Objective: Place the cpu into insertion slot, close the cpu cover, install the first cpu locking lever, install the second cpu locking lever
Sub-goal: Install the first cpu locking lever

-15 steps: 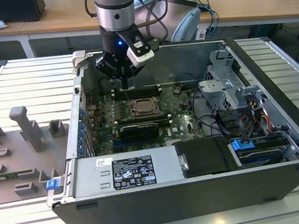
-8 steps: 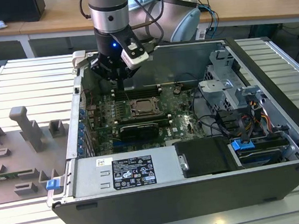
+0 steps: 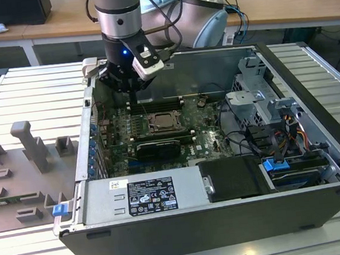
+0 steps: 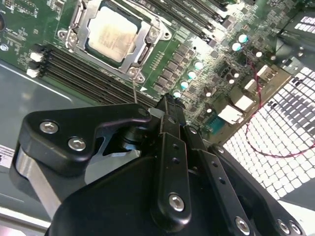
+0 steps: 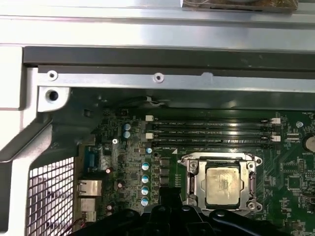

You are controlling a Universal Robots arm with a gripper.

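The cpu (image 4: 112, 32) (image 5: 222, 183) (image 3: 162, 123), a pale square chip, lies in the insertion slot (image 5: 191, 183) on the green motherboard. The silvery cpu cover (image 4: 142, 43) (image 5: 252, 183) lies flat around it, and the chip shows through its window. A thin metal rod (image 4: 134, 88) runs from the socket's corner towards my fingers. My gripper (image 4: 166, 101) (image 3: 131, 96) hangs beside the socket, over the memory slots near the case's back wall. Its black fingers (image 4: 170, 147) are shut with nothing visible between them. In the first wrist view the gripper (image 5: 167, 196) shows as a dark shape next to the socket.
Long black memory slots (image 5: 211, 132) run beside the socket. The open computer case (image 3: 239, 211) encloses the board, with a drive cage (image 3: 259, 103) and cables on the exterior view's right. A perforated back panel (image 5: 49, 196) and rear ports (image 5: 91, 189) stand close to the gripper.
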